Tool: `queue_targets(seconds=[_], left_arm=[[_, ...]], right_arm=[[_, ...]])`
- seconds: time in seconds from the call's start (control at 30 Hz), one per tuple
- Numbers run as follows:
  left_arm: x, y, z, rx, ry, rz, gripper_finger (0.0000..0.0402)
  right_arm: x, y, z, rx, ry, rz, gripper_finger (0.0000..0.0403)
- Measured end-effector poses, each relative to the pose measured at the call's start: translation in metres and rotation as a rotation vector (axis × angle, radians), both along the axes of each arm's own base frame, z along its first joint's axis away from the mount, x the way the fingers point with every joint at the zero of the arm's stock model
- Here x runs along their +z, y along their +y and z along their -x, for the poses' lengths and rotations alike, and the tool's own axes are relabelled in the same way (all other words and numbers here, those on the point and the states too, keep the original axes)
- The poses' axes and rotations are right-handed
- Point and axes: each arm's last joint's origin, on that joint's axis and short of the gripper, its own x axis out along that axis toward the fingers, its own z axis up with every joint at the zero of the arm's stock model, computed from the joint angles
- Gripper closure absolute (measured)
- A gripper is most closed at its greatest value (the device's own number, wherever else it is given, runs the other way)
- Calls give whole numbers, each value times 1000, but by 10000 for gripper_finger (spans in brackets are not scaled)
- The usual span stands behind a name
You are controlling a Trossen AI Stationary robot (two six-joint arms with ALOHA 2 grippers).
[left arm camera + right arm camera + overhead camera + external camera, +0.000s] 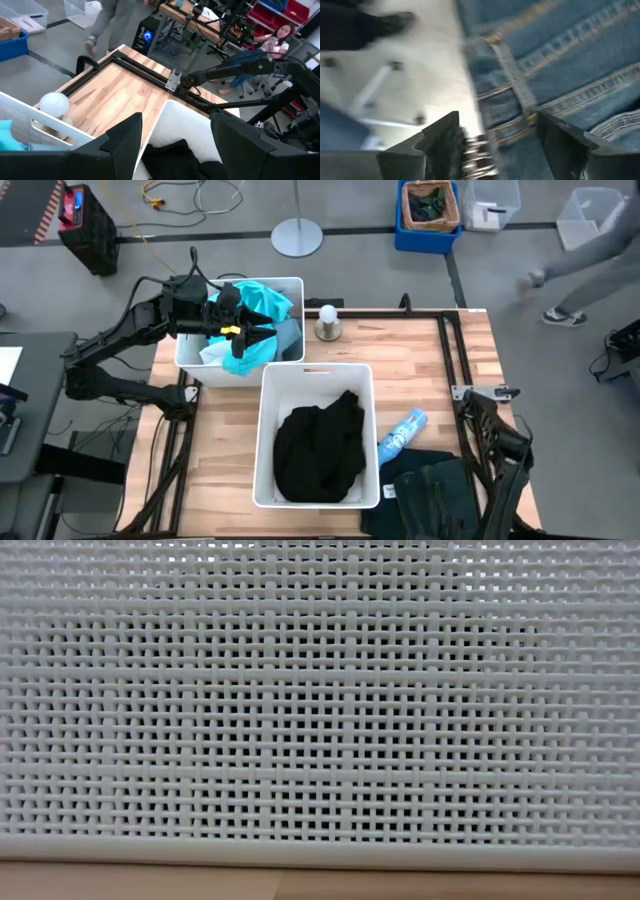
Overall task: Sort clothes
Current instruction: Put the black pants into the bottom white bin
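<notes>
Grey workshop floor all around, cables and crates along the top of the high view, and a wooden bench (420, 370) in the middle.

The left end effector (232, 322) hangs over the upper-left bin (190, 358), fingers spread, holding nothing as far as I can tell. The teal garment (262, 310) sits in that bin, and the black garment (320, 445) fills the centre bin (268, 430).

The right end effector (492, 137) is moving, partly open, right over the denim (570, 65) at lower right.

Risks: the denim pile overhangs the bench edge, so a shallow pinch could drag it off. The blue bottle (402, 433) just beside it could get knocked and roll.
</notes>
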Motion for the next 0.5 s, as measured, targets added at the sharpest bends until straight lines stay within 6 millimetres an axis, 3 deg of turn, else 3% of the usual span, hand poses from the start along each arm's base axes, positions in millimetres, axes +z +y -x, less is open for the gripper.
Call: queue_targets(seconds=[0.3,0.5], left_arm=[[0,0,0,-1,1,-2,171],[0,0,0,2,-1,9,171]], right_arm=[[-85,1,-7,45,275,286,121],[-112,-6,-29,-21,417,264,142]])
